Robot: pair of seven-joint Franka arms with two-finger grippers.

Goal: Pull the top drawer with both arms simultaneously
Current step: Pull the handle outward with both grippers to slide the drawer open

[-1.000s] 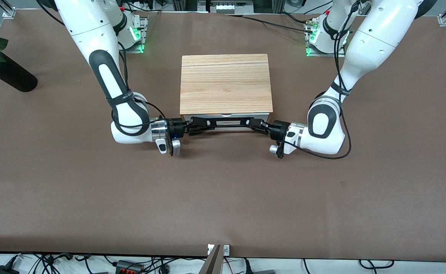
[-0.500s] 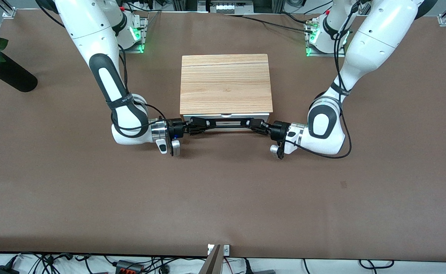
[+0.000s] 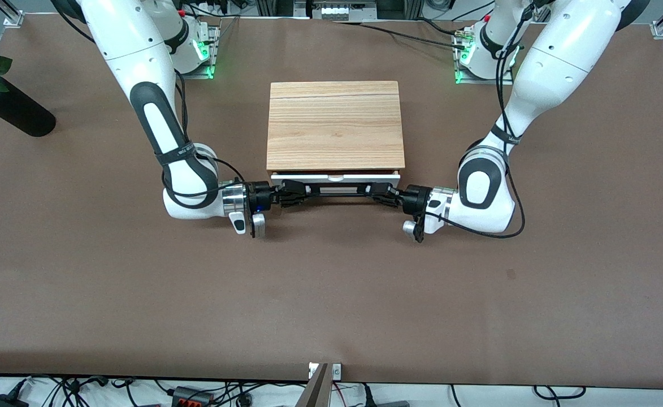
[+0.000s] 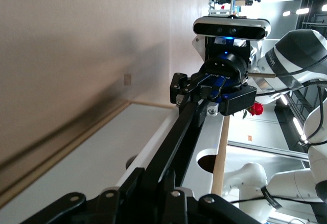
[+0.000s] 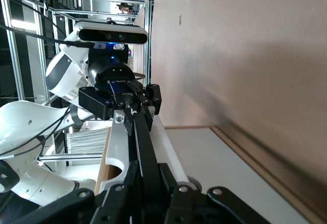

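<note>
The light-wood box (image 3: 336, 125) stands mid-table. Its top drawer (image 3: 336, 177) shows a thin strip of white front just out from under the lid. The black bar handle (image 3: 337, 190) runs across that front. My right gripper (image 3: 300, 190) is shut on the handle's end toward the right arm, and my left gripper (image 3: 373, 191) is shut on the other end. The left wrist view looks along the handle (image 4: 179, 132) from my left gripper (image 4: 161, 185) to the right gripper (image 4: 204, 88). In the right wrist view, my right gripper (image 5: 150, 183) clamps the handle (image 5: 143, 142) beside the white front (image 5: 117, 147).
A black vase with a red rose (image 3: 9, 110) lies at the right arm's end of the table. The brown table (image 3: 331, 294) stretches wide between the box and the front camera. The lower drawer's white front (image 4: 92, 157) shows in the left wrist view.
The right gripper has closed on the handle. Both grippers have moved toward the front camera, and the top drawer has slid out a little with them.
</note>
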